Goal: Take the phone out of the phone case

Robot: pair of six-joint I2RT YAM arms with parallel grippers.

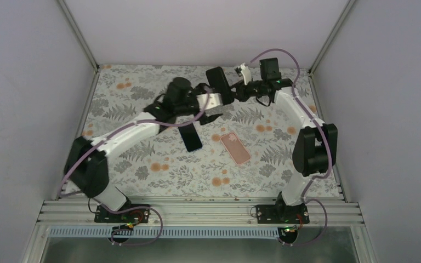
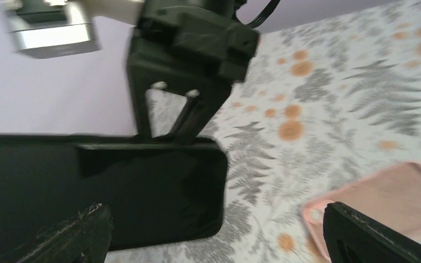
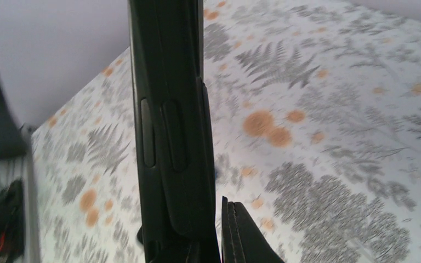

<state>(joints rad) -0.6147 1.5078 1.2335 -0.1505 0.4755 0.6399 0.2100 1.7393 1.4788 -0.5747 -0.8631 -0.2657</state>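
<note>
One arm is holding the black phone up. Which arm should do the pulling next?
Left. The right gripper is shut on the black phone, so it is busy. The left gripper is open, empty and facing the phone up close.

Cloth (image 1: 131,82) printed with grey ferns and orange blooms is spread flat. Plain pale walls (image 1: 197,27) are set around it. Aluminium rail (image 1: 208,211) is mounted along near edge.
</note>
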